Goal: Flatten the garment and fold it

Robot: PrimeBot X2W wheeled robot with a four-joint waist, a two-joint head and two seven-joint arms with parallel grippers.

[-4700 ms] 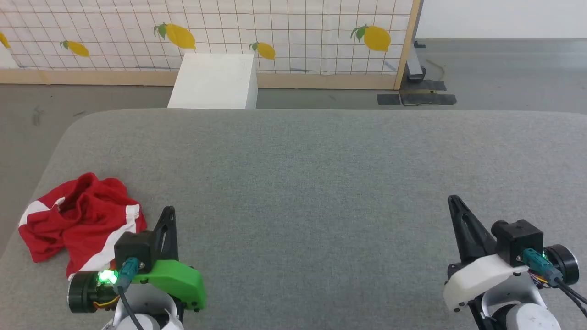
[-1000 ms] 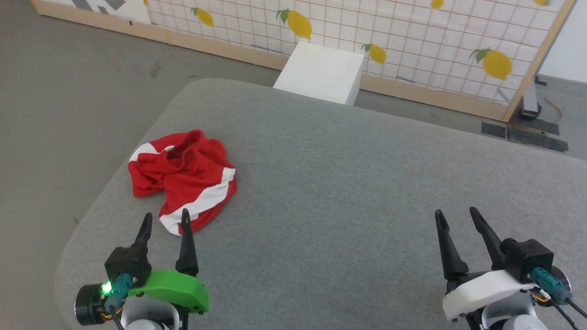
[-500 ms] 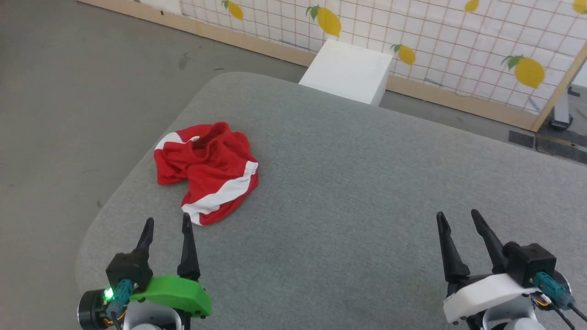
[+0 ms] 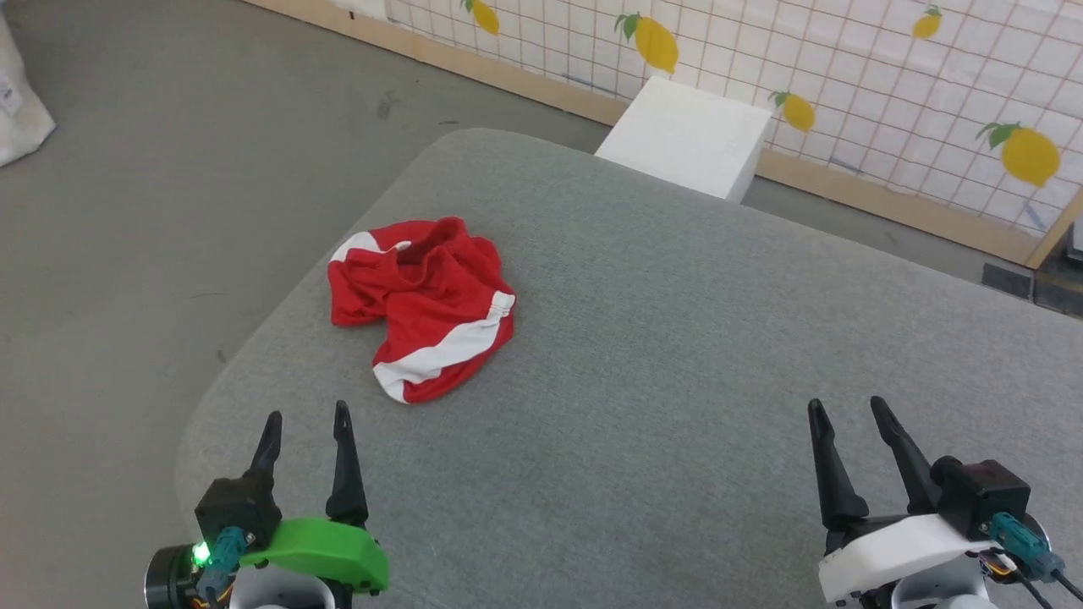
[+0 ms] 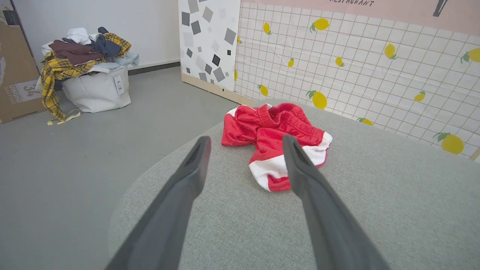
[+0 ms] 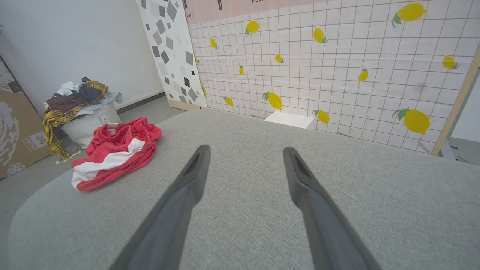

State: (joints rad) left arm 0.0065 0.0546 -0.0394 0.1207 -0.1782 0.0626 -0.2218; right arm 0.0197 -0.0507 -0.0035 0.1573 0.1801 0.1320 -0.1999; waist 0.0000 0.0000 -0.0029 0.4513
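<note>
Shorts [image 4: 423,304] lie in a red, crumpled heap on our grey table [image 4: 677,338], close to its left edge. Our left gripper [image 4: 306,410] hangs over the table's near left corner, fingers [image 4: 343,465] spread wide, holding nothing, not touching the shorts. Our right gripper [image 4: 846,402] hangs over the table's near right side, spread and empty too.

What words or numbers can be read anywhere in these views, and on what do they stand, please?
"RESTAURANT": pink wall panel, at its top edge.
"34": brown cardboard box; the smaller print beside it is blurred.
Too small to read: white tag on white fabric laundry bag.
</note>
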